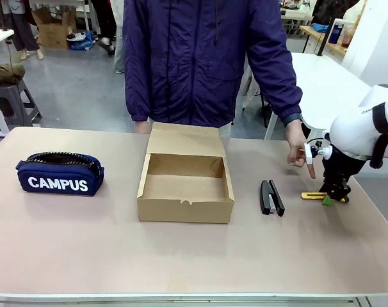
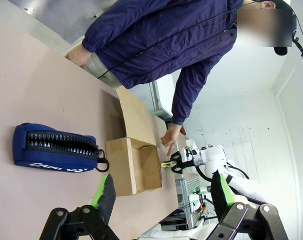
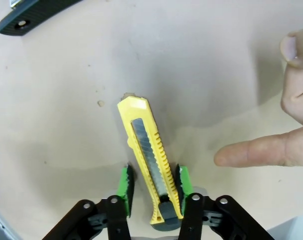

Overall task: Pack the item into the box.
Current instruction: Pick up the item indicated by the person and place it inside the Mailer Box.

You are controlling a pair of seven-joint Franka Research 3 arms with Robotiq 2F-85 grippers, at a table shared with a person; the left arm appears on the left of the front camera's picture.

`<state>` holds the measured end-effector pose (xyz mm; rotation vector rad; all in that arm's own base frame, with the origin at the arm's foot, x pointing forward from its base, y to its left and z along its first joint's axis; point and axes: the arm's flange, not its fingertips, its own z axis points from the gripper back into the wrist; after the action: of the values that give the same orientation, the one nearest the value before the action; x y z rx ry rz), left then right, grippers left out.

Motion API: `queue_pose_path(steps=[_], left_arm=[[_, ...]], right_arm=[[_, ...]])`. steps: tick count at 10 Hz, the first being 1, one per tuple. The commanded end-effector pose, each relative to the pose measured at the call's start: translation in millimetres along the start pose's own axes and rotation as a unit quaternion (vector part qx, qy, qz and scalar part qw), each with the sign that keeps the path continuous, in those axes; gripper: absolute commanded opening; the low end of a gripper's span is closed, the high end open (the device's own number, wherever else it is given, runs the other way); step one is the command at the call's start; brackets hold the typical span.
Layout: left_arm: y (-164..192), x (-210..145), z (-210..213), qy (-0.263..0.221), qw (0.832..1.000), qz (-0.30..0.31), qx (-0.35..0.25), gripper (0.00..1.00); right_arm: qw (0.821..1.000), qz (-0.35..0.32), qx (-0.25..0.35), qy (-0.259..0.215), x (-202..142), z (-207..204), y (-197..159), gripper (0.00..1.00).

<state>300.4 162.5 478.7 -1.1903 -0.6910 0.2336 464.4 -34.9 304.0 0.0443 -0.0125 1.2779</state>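
Lying flat on the smooth table (image 3: 66,100), the slim yellow utility knife (image 3: 146,150) with a bumpy plastic edge is between the closing green pads (image 3: 125,184) of the right gripper (image 3: 154,176), seen close in its wrist view. A person's finger (image 3: 251,152) points beside it. The front view adds the open cardboard box (image 1: 185,210), well to the left. The left gripper (image 2: 159,189) holds its two sides wide apart.
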Motion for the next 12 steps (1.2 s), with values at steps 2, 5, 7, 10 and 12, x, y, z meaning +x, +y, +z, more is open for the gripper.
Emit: queue_pose_path(steps=[2,5,7,10,12], left_arm=[[-0.5,0.3,1.3,-0.002,1.0,-0.011,-0.008,1.0],[-0.5,0.3,1.3,-0.002,1.0,-0.011,-0.008,1.0],[-0.5,0.3,1.3,-0.002,1.0,-0.011,-0.008,1.0],[-0.5,0.3,1.3,-0.002,1.0,-0.011,-0.008,1.0],[-0.5,0.3,1.3,-0.002,1.0,-0.011,-0.008,1.0]], right_arm=[[1.0,0.003,0.019,0.007,-2.5,-5.7,3.3,0.0],[1.0,0.0,0.018,0.007,-2.7,-5.5,4.3,0.0],[1.0,-0.014,0.025,0.011,-0.8,5.8,12.2,0.0],[0.997,-0.075,0.019,0.006,0.2,77.5,46.0,0.0],[0.994,-0.113,-0.01,0.009,14.0,123.0,76.7,0.0]])
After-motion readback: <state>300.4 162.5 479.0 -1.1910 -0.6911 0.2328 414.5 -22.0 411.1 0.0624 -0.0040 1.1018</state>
